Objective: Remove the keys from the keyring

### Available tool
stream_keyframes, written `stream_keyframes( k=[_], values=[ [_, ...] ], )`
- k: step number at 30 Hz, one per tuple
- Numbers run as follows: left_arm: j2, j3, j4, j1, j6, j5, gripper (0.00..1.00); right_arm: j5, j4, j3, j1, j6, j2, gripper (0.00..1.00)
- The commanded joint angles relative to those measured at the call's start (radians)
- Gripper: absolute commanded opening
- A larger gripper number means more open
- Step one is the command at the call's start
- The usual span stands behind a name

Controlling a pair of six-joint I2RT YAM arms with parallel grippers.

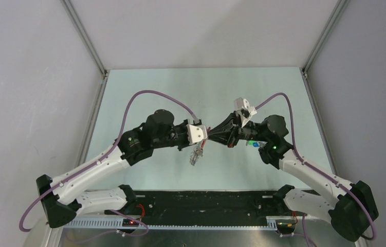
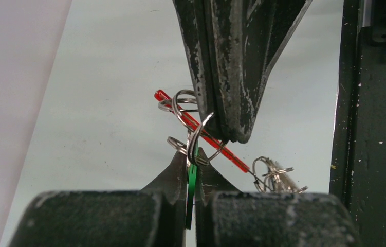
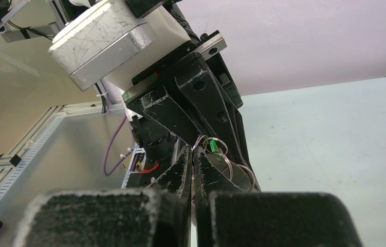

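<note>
The keyring is a red loop (image 2: 207, 136) with several small silver rings (image 2: 183, 104), held in the air between both grippers. My left gripper (image 2: 191, 157) is shut on the green head of a key (image 2: 190, 186), which hangs on a ring. My right gripper (image 3: 193, 154) comes in from the other side, and its fingers (image 2: 232, 77) are shut on the keyring where band and ring meet. The green head also shows in the right wrist view (image 3: 213, 147). In the top view the grippers (image 1: 208, 136) meet tip to tip, with a silver bunch (image 1: 196, 154) hanging below them.
A small blue and green object (image 1: 255, 144) lies on the table under my right arm. More rings and metal parts (image 2: 275, 176) dangle from the red loop's far end. The pale table (image 1: 180, 87) is walled on three sides; a black rail (image 1: 206, 200) runs along the near edge.
</note>
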Motion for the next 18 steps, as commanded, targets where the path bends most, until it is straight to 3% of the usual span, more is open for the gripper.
stream_keyframes(
  k=[1, 18],
  values=[
    [-0.014, 0.042, 0.051, 0.017, -0.023, 0.002, 0.0, -0.065, -0.013, 0.054, 0.03, 0.031, 0.017, 0.0],
    [-0.031, 0.038, 0.051, 0.035, -0.013, -0.005, 0.0, -0.098, -0.068, 0.055, 0.063, 0.103, 0.079, 0.0]
  ],
)
